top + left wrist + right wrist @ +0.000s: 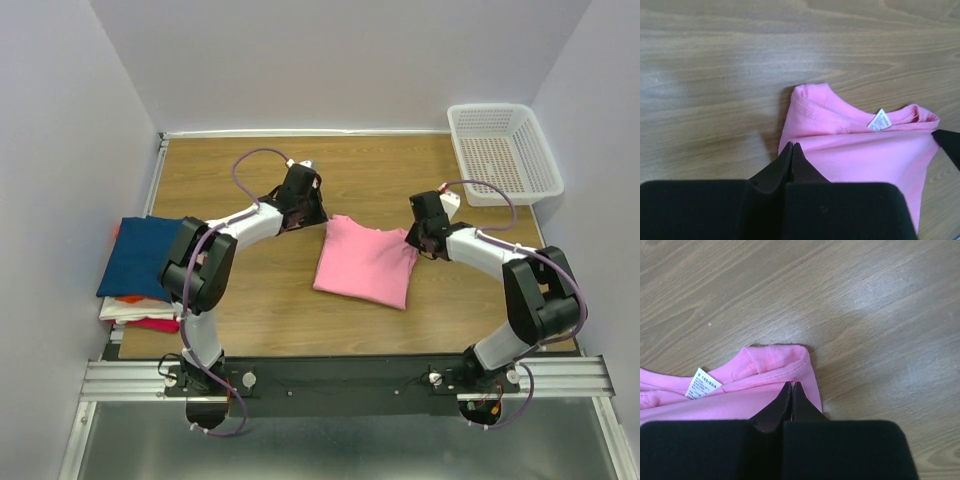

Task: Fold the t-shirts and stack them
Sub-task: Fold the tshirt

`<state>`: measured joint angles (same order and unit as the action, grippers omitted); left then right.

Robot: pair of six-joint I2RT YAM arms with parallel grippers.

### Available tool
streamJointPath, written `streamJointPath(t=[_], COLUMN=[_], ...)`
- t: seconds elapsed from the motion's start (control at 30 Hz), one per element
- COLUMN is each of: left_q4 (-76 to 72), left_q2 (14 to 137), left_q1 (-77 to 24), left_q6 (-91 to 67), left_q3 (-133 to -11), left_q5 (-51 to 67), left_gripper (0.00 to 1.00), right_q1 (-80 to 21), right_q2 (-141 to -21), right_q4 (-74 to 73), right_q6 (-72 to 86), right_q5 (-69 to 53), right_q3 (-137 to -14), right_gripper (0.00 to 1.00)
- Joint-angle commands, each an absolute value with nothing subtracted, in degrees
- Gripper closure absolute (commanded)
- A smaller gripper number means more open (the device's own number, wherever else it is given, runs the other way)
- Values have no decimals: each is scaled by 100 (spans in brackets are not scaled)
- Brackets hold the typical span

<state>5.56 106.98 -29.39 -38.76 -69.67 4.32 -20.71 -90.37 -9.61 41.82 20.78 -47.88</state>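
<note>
**Top view.** A bright pink t-shirt [365, 262] lay folded into a rough rectangle near the middle of the wooden table [260, 320], its collar end towards the far side. The left gripper [316, 214] stood at the shirt's far left corner and the right gripper [420, 238] at its far right corner. Both arms were bent inwards from their bases. At the table's left edge sat a stack of folded cloth. A dark blue t-shirt [140, 257] was on top, and pale and red-to-magenta edges [150, 322] showed beneath it. A white mesh basket [490, 108] stood at the far right corner, well apart from the pink shirt.

**Left wrist view.** The two black fingers were pressed together, with no gap between them. Their tips met just over the shirt's left edge, below the curve of the collar. A white size label [881, 120] showed inside the neckline. Whether a fold of cloth was nipped between the tips could not be told.

**Right wrist view.** This gripper's fingers were likewise closed tight against each other. Their tips lay over the pink cloth just below the collar's right end. Here too it could not be told whether any cloth was caught. The cloth around both grippers stood up in raised folds.
</note>
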Motion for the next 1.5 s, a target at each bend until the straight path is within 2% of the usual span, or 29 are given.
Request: streamJointPath(t=[0.0,0.03,0.07,0.1,0.13,0.2,0.27,0.3,0.4,0.47,0.53,0.57,0.63,0.73,0.9,0.97,1.3,1.47], left_q4=[431,448,440,431,431,422,448,483,484,553,598,589,510,256,97,36,-465,-712], left_q2=[10696,10688,10670,10635,10522,10285,10126,10047,9695,9510,9405,9378,9308,9334,9720,9835,9827,9616], left_q1=[-2813,-2813,-2795,-2786,-2751,-2734,-2725,-2725,-2829,-3048,-3172,-3225,-3445,-3752,-3990,-4087,-4499,-4781], left_q6=[-3639,-3621,-3604,-3595,-3569,-3499,-3472,-3472,-3612,-3630,-3726,-3779,-3955,-4104,-4157,-4218,-4657,-4851], left_q3=[-7330,-7400,-7409,-7418,-7409,-7339,-7225,-7190,-6839,-6593,-6417,-6207,-5908,-5644,-5520,-5389,-4711,-4535], left_q5=[272,316,334,334,325,290,238,229,237,71,44,44,44,53,53,62,141,220], left_gripper=[100,96,89,82,70,57,52,52,55,63,80,83,93,99,100,100,100,100], right_q1=[-1951,-1951,-1942,-1942,-1934,-1925,-1916,-1916,-1925,-2100,-2406,-2521,-2811,-3005,-2936,-2603,-2215,-2197], right_q2=[-9176,-9158,-9132,-9097,-9053,-8808,-8545,-8447,-8088,-7946,-7884,-7901,-8067,-8427,-8876,-8991,-9553,-9904], right_q4=[-896,-896,-896,-905,-914,-932,-993,-1063,-1222,-1265,-1301,-1301,-1292,-1283,-1301,-1301,-1301,-1292], right_q6=[3999,3982,3973,3955,3903,3867,3832,3823,3744,3744,3788,3805,3893,4025,4087,4087,3832,3472], right_q5=[2013,2004,1978,1978,1969,1986,1908,1881,1496,1485,1512,1503,1512,1547,1881,1689,1652,1407], right_q3=[-4851,-4860,-4860,-4860,-4860,-4799,-4790,-4825,-4817,-4799,-4834,-4860,-4904,-4887,-4729,-4650,-4693,-5157], right_gripper=[96,93,83,76,70,56,47,46,46,49,50,51,60,63,66,69,69,65])
